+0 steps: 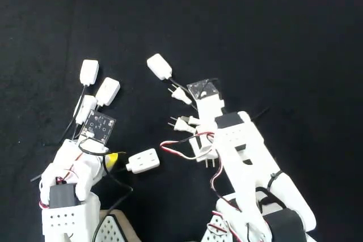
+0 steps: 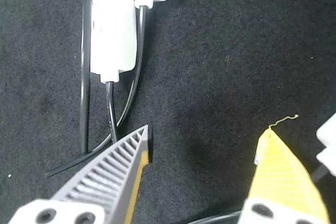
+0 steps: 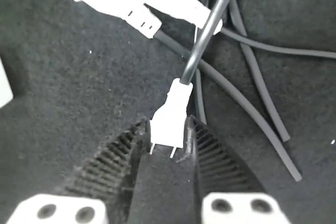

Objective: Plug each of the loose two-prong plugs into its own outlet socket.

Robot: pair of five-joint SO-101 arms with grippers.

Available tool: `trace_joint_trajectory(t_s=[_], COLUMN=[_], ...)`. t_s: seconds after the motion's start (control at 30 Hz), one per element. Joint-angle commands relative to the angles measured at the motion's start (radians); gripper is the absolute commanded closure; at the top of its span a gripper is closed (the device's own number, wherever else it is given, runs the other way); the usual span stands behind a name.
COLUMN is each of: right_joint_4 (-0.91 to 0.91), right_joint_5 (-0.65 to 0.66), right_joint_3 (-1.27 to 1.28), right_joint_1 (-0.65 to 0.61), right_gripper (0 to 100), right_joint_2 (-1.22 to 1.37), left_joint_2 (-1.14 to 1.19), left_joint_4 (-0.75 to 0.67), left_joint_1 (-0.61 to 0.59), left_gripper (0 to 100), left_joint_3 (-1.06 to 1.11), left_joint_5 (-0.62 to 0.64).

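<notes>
My right gripper (image 3: 168, 129) is part open around a white two-prong plug (image 3: 171, 116), its prongs toward the camera and its dark cord running away. In the high view this plug (image 1: 209, 160) sits at the right gripper (image 1: 205, 155) near the table's middle front. Two loose plugs (image 1: 180, 95) (image 1: 182, 123) lie just beyond it. A white outlet socket (image 1: 143, 161) lies between the arms, and another socket (image 1: 159, 66) lies farther back. My left gripper (image 2: 202, 140) is open over bare cloth, just short of a corded socket (image 2: 113, 35).
Three white sockets (image 1: 89, 72) (image 1: 107, 91) (image 1: 85, 109) cluster at the left with thin black cords trailing toward the left arm. Several grey cords (image 3: 247, 61) cross behind the plug between my right jaws. Black cloth covers the table (image 1: 283, 55), open at the back and right.
</notes>
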Motion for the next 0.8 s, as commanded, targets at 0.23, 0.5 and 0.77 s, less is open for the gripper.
trace_joint_trajectory(t_s=[0.23, 0.5, 0.77], right_joint_4=[-0.014, -0.015, -0.015], right_joint_5=[-0.044, -0.121, -0.118], right_joint_3=[-0.013, -0.134, -0.16], right_joint_1=[-0.012, -0.043, -0.046], right_gripper=[88.1, 90.4, 90.8], right_joint_2=[0.025, 0.277, 0.346], left_joint_2=[-0.002, -0.002, -0.002], left_joint_4=[0.008, 0.008, 0.008], left_joint_1=[0.013, 0.013, 0.013], left_gripper=[68, 68, 68], left_joint_3=[-0.007, -0.007, -0.007], left_joint_5=[-0.011, -0.011, -0.011])
